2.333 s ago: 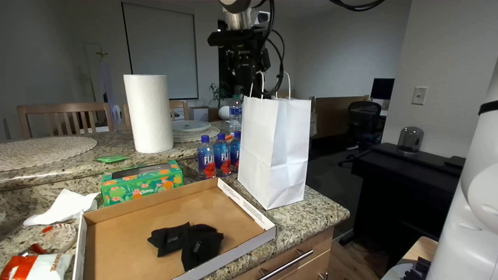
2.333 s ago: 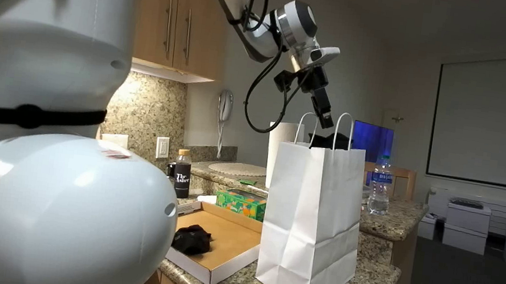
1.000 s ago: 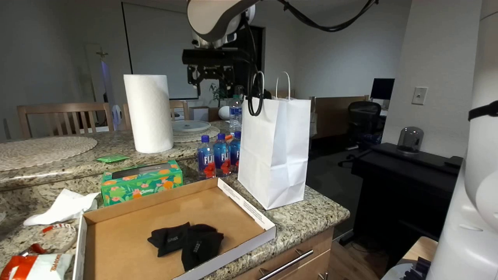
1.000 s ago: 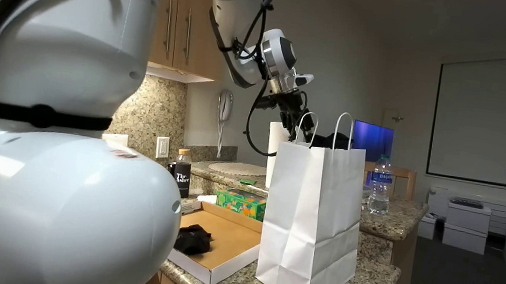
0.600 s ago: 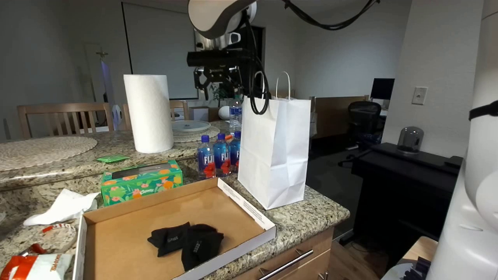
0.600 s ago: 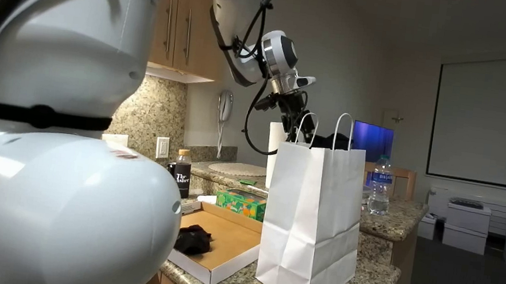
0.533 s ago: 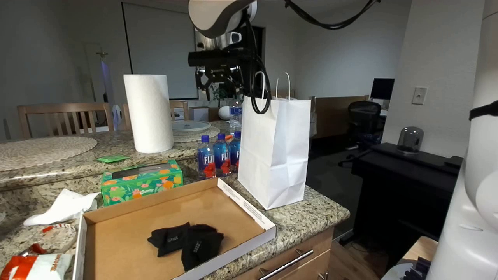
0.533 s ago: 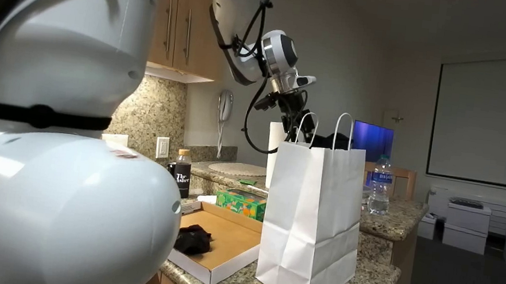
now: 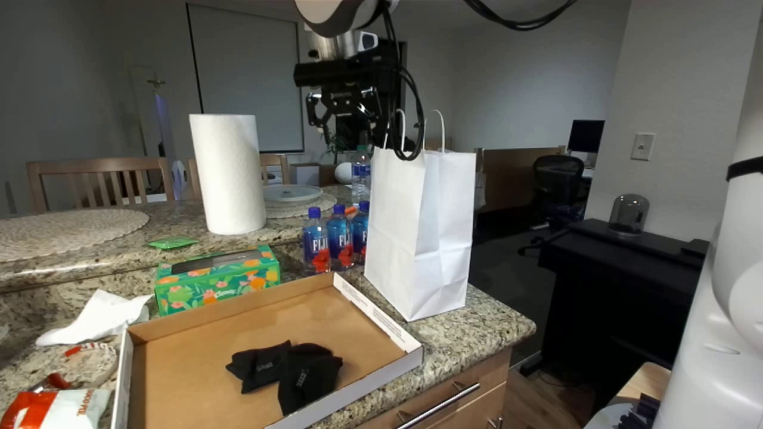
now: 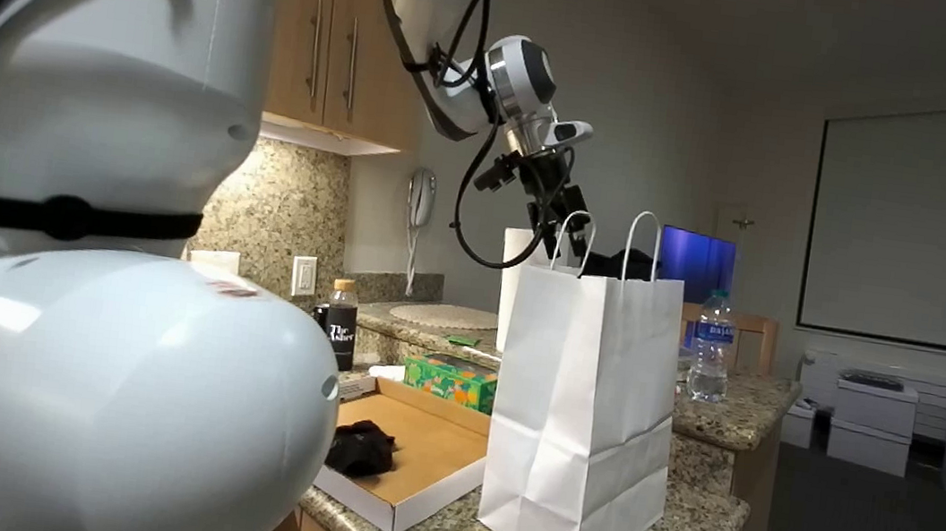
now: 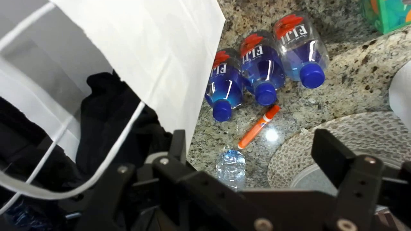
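My gripper (image 9: 353, 132) is open and empty, in the air beside the top of the white paper bag (image 9: 417, 238). In the wrist view its fingers (image 11: 254, 149) are wide apart, the left one close to the bag's rim and handle (image 11: 126, 131). Black cloth (image 11: 109, 118) lies in the bag and shows above its rim in an exterior view (image 10: 622, 264). Below the fingers are an orange marker (image 11: 258, 126) and a clear water bottle (image 11: 231, 170). Three blue-capped Fiji bottles (image 11: 263, 70) stand by the bag. Black folded items (image 9: 310, 375) lie in the shallow cardboard tray (image 9: 191, 351).
A green tissue box (image 9: 217, 283) stands behind the tray. A paper towel roll (image 9: 229, 179), woven mats (image 9: 65, 232) and a round lid (image 9: 292, 192) are on the raised counter. A dark bottle (image 10: 342, 326) stands farther back.
My gripper has moved off from above the bag to beside it, turned and dropped lower. In the last half second it has risen slightly. The bag and tray have not moved.
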`<action>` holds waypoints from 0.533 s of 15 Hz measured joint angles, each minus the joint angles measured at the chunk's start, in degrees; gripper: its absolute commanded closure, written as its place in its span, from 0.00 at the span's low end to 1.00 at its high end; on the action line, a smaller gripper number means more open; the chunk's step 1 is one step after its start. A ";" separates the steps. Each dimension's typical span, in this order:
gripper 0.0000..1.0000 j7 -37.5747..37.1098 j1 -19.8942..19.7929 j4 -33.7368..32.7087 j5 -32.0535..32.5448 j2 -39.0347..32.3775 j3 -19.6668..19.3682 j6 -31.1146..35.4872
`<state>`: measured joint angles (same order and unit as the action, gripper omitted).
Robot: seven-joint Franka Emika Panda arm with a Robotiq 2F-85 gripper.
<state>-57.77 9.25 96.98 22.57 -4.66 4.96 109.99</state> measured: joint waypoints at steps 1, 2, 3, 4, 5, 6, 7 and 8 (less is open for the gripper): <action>0.00 0.00 0.00 0.07 0.00 0.37 0.00 -0.51; 0.00 0.01 0.00 0.09 0.00 0.63 0.02 -1.35; 0.00 0.01 0.00 0.10 0.00 0.82 0.02 -2.37; 0.00 0.03 -0.03 0.12 0.00 0.94 0.02 -3.33; 0.00 0.03 -0.08 0.12 -0.02 1.00 0.00 -4.32; 0.00 0.03 -0.16 0.12 -0.07 1.01 -0.04 -5.13; 0.00 0.03 -0.27 0.12 -0.17 1.02 -0.14 -5.75; 0.00 0.03 -0.39 0.12 -0.38 1.03 -0.28 -6.37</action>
<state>-57.73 8.86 97.11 22.19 -3.63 4.68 103.61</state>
